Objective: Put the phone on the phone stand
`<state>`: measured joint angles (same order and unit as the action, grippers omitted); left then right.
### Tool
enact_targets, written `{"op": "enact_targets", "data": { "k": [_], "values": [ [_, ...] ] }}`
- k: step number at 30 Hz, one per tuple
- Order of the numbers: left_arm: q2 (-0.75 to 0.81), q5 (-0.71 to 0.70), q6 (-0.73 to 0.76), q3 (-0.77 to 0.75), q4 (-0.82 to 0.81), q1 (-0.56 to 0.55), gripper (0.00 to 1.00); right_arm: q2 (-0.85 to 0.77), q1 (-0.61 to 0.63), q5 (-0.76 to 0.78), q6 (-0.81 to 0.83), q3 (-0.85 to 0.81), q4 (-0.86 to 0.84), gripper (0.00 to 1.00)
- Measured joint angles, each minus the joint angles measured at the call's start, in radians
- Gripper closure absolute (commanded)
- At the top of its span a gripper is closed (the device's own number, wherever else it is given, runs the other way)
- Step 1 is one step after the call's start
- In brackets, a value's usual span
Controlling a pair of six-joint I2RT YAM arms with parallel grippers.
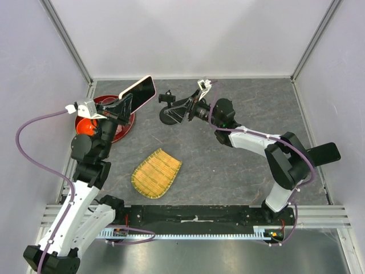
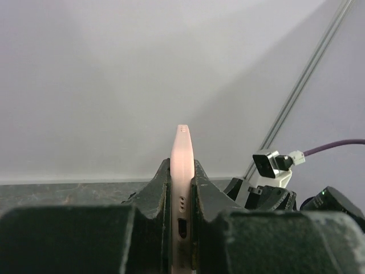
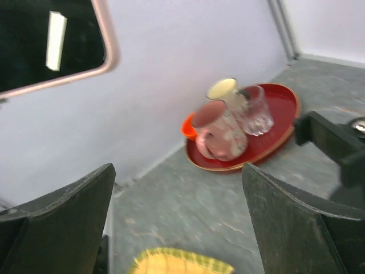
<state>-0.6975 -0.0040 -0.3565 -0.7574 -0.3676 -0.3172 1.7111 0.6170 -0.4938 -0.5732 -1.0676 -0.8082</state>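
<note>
Gripping the phone (image 1: pixel 141 92) by its lower end, the left arm's fingers (image 2: pixel 151 197) are closed on both faces of it, and the left wrist view shows the pale pink rim edge-on between them. From above, the phone hangs in the air with its black screen up and tilted, over the far left part of the table (image 1: pixel 239 165) and high above the red tray (image 1: pixel 126 127). The phone stand (image 1: pixel 169 117) sits on its round base near the far middle of the table, to the right of the phone and apart from it. The right arm's fingers (image 3: pixel 68 211) reach toward the stand from its right and are spread wide with nothing between them; a black part of the stand shows by one finger in the right wrist view, and I cannot tell whether they touch. On the tray stand a pink mug (image 3: pixel 219 134), a clear glass (image 3: pixel 255 114) and a cream cup (image 3: pixel 222 88). A yellow woven mat (image 1: pixel 157 172) lies nearer the arms' bases.
</note>
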Motion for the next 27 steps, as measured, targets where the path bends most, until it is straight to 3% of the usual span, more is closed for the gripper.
{"op": "enact_targets", "data": {
  "k": [4,9,18,27],
  "values": [
    [-0.027,0.009,-0.067,0.019,-0.046,0.021,0.98,0.076,0.013,-0.014,-0.253,0.035,-0.277,0.05],
    [-0.106,0.077,-0.177,0.046,-0.100,0.042,0.98,0.152,0.041,0.011,-0.489,0.050,-0.408,0.07],
    [-0.226,0.232,-0.338,0.076,-0.204,0.046,0.98,0.156,0.057,0.075,-0.618,0.085,-0.464,0.08],
    [-0.293,0.300,-0.402,0.076,-0.283,0.055,0.98,0.154,0.056,0.122,-0.692,0.126,-0.498,0.15]
  ]
}}
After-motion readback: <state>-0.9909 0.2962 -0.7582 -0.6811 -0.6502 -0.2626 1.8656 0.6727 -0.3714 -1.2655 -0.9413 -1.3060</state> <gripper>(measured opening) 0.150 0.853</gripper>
